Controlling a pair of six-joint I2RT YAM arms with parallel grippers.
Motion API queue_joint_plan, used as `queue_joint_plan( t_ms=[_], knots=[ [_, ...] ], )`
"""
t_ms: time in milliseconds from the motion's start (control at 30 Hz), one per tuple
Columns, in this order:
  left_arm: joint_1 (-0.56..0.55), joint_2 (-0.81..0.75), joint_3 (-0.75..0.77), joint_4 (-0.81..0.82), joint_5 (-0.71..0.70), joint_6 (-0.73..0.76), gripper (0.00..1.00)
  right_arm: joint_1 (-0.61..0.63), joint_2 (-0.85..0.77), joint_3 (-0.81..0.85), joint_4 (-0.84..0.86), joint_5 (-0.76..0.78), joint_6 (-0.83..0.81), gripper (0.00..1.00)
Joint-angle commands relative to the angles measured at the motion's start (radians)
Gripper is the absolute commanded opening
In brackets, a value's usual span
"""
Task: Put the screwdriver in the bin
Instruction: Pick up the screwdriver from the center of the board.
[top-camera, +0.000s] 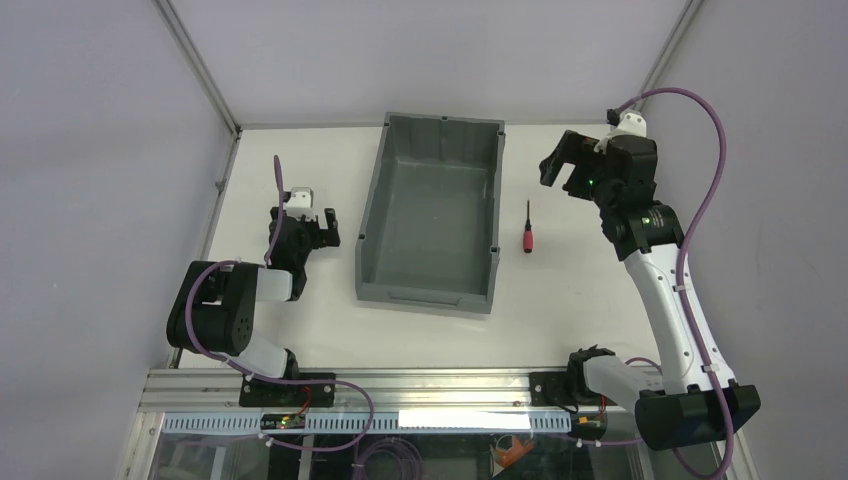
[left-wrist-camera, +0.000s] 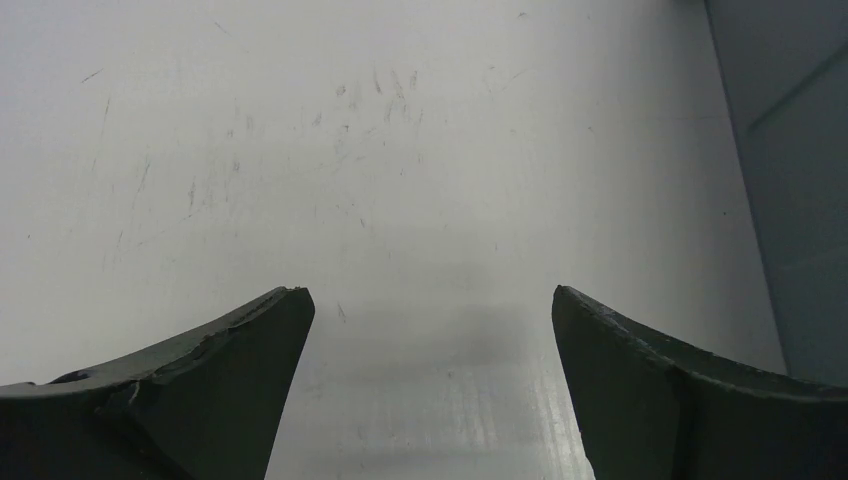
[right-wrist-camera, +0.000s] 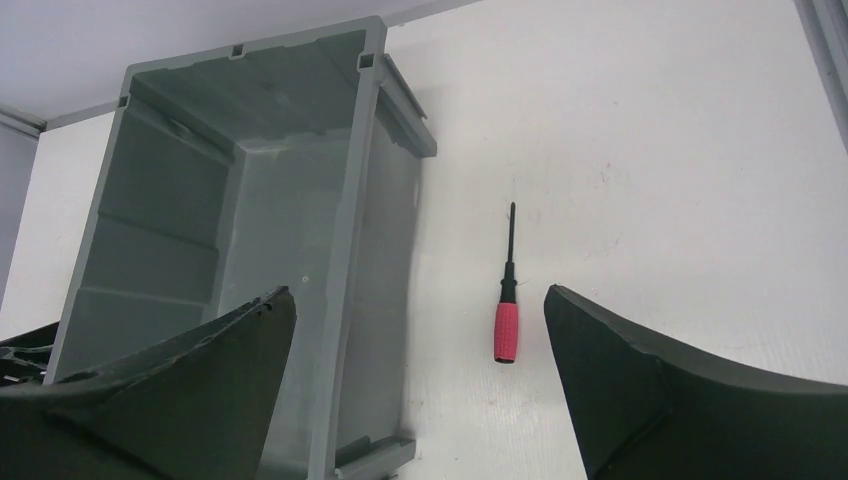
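Observation:
The screwdriver (top-camera: 527, 236) lies flat on the white table just right of the bin, its red handle toward me and its black shaft pointing away. In the right wrist view the screwdriver (right-wrist-camera: 506, 317) lies between my open fingers, well below them. The dark grey bin (top-camera: 375, 205) stands in the middle of the table with nothing in it; it also shows in the right wrist view (right-wrist-camera: 345, 250). My right gripper (top-camera: 562, 168) is open and empty, raised above the table to the far right of the screwdriver. My left gripper (top-camera: 318, 232) is open and empty, low over the table left of the bin.
The enclosure walls close off the table at the back and both sides. A metal rail (top-camera: 400, 385) runs along the near edge with both arm bases on it. A purple cable (top-camera: 700, 190) loops off the right arm. The bin's left wall (left-wrist-camera: 800, 200) shows in the left wrist view.

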Motion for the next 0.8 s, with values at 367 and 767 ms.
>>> queue_joint_plan(
  t_ms=[367, 767],
  knots=[
    [0.01, -0.032, -0.004, 0.027, 0.015, -0.007, 0.99, 0.002, -0.002, 0.062, -0.017, -0.009, -0.038, 0.99],
    [0.01, -0.032, -0.004, 0.027, 0.015, -0.007, 0.99, 0.002, 0.056, 0.188, -0.086, -0.007, -0.06, 0.99]
  ],
)
